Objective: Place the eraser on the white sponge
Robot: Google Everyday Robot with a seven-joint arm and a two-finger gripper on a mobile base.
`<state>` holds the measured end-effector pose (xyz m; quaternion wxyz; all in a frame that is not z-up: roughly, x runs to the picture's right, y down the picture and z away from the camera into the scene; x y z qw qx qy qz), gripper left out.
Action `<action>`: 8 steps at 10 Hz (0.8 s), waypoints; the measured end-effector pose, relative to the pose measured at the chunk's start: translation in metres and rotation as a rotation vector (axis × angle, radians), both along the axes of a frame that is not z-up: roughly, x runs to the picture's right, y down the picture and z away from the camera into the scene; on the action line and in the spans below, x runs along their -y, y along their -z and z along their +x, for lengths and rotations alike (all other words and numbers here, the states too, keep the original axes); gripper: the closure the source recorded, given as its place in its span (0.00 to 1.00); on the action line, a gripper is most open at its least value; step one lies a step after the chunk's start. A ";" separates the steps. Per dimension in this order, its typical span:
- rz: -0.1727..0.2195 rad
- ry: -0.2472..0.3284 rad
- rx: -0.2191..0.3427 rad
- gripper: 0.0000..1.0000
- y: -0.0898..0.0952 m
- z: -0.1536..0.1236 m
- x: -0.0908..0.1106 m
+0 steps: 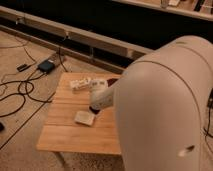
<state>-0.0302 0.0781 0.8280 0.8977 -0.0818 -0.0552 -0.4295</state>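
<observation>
In the camera view, a wooden counter (pixel 65 135) stood on a speckled floor, with the robot's bulky white arm (pixel 165 110) filling the right side of the scene. The gripper (pixel 94 108) reached down over the middle of the counter, its tip just beside the far right corner of the white sponge (pixel 84 118), which lay flat on the wood. A dark shape at the tip may have been the eraser (pixel 93 109), though whether it was held or resting on the counter could not be told; the fingers were shut. A whitish printed packet (pixel 80 83) lay near the counter's far edge, well apart from the sponge. Black cables (pixel 20 90) and a dark box (pixel 46 66) lay on the floor to the left.
</observation>
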 end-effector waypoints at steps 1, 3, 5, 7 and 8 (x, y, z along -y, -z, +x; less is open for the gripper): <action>0.000 0.006 0.011 1.00 -0.001 -0.004 -0.001; -0.006 0.026 0.035 1.00 -0.006 -0.015 -0.005; -0.024 0.050 0.056 1.00 -0.015 -0.027 -0.014; -0.043 0.061 0.065 1.00 -0.023 -0.033 -0.021; -0.052 0.067 0.071 1.00 -0.026 -0.036 -0.025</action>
